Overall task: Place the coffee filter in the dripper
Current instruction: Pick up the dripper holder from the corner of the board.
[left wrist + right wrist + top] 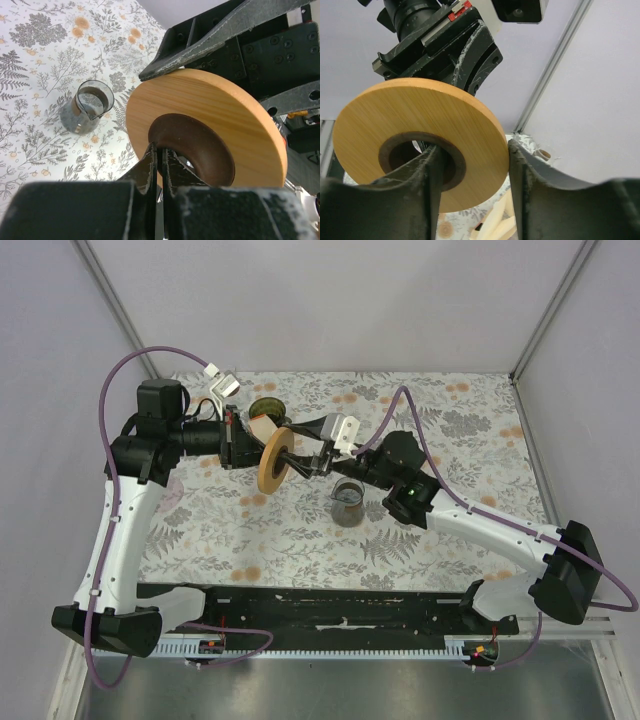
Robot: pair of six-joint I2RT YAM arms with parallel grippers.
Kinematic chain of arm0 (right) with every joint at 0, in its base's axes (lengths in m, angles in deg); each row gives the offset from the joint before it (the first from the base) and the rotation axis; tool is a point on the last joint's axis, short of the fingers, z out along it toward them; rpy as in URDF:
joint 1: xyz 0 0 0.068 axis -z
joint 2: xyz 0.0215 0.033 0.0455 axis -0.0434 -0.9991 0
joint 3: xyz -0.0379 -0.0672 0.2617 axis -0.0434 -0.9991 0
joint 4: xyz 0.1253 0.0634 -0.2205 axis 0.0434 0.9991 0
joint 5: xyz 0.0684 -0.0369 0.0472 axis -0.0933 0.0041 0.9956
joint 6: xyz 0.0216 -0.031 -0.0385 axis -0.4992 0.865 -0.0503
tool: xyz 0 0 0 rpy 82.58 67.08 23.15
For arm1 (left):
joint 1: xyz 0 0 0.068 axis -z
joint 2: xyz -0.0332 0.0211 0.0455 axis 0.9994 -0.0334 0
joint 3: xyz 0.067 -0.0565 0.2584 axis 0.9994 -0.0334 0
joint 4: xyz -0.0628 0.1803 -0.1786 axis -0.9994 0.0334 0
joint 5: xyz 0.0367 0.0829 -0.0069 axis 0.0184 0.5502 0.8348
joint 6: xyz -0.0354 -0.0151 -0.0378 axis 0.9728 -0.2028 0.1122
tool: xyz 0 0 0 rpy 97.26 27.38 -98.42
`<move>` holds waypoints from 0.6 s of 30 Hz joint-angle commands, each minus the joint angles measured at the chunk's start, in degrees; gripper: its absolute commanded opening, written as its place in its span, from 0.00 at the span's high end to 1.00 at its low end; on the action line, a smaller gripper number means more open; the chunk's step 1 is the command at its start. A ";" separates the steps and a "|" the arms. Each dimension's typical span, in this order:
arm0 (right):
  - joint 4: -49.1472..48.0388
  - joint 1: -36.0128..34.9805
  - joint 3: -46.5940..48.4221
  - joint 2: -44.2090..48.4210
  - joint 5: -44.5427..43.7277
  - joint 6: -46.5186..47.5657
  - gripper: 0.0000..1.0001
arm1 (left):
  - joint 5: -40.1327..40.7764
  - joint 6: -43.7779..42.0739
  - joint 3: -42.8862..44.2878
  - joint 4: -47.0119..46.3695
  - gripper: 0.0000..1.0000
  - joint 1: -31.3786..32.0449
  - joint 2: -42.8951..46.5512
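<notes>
Dripper hangs over the bench. The left claw is clamped on its inner rim, and the right claw is apart, straddling the wooden ring. It looks stiff, light and smooth, so I'd pinch the ring's edge.

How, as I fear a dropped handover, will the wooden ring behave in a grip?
The wooden ring looks rigid, so it likely won't flex when squeezed. Its smooth faces may slip, as the left gripper pinches only its inner edge. Being round, it would probably roll if dropped.

no readable text, no labels, no numbers
</notes>
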 commanded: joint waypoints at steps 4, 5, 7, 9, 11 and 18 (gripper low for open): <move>3.69 -0.01 5.24 -1.22 -2.95 0.92 0.99 | 0.93 0.48 -1.26 -2.08 0.98 0.74 2.38; 5.44 0.08 5.42 -0.69 -4.18 0.92 1.00 | 3.39 -0.84 -0.91 -1.38 0.96 0.65 2.29; 12.02 0.52 6.56 -0.16 -6.47 1.36 1.00 | 9.96 -3.21 0.14 0.47 0.65 0.65 2.12; 20.80 1.74 8.57 0.54 -8.23 1.45 1.00 | 19.44 -5.50 1.11 1.53 0.40 0.57 1.85; 32.21 3.67 11.29 0.80 -9.46 1.36 1.00 | 29.12 -6.30 2.08 2.49 0.33 0.57 1.50; 68.44 10.27 20.00 -2.97 -14.12 1.45 1.00 | 45.32 -11.04 3.75 5.31 0.30 0.21 0.71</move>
